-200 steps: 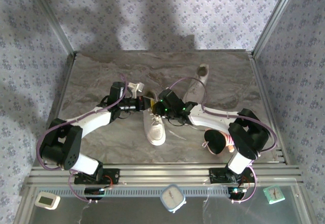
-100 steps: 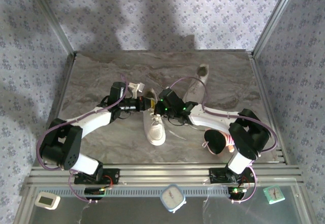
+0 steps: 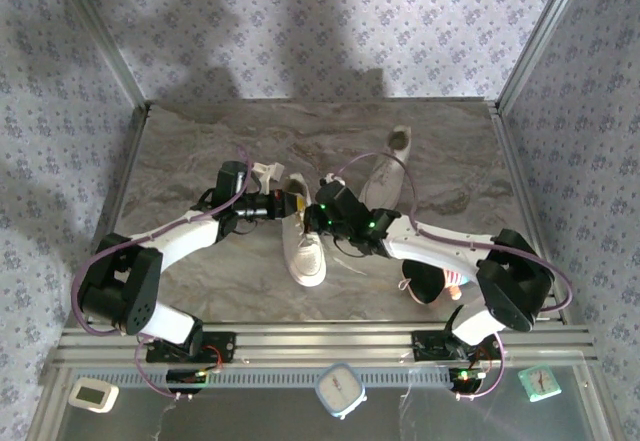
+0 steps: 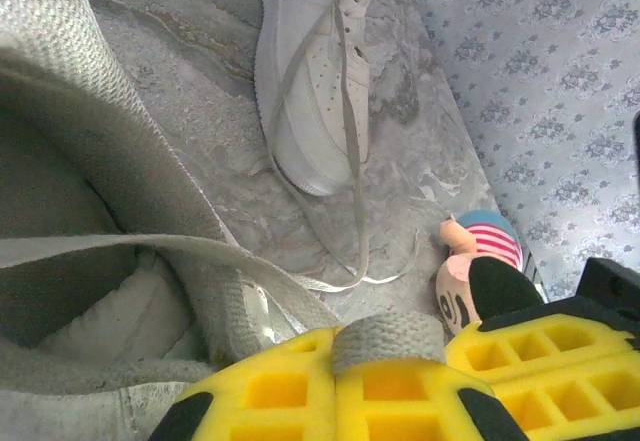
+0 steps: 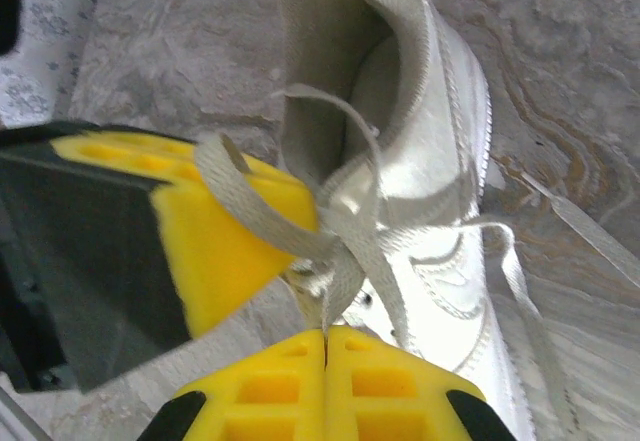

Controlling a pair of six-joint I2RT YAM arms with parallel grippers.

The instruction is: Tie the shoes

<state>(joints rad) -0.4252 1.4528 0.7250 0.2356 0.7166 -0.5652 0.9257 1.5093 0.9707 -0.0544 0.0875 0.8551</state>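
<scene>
Swung outward and nearer since 1 second earlier, the right arm (image 3: 512,291) is now seen with its elbow close to the near right corner of the surface (image 3: 200,146). The jaws of the right tool (image 5: 326,343), then slightly parted, are now pressed together.

Just left of that elbow, a small black-and-pink plush toy (image 3: 428,283) is partly covered by the right forearm.

Further in, near the middle of the surface, the near shoe (image 3: 305,251) is laid with its toe toward the arms' bases and its dark opening at the far end. Both tools are met over that opening, almost touching each other. The right tool is clenched on a flat white lace (image 5: 340,281), which is drawn down from the eyelets into the seam between its 2 yellow pads. The left tool (image 4: 388,361) is likewise clenched, with another stretch of lace pinched between its pads beside the shoe's collar.

Beyond and to the right, the far shoe (image 3: 385,173) is set apart from the first, tilted, its toe turned toward the near shoe. Its laces are left loose and trailed over the marbled surface.
</scene>
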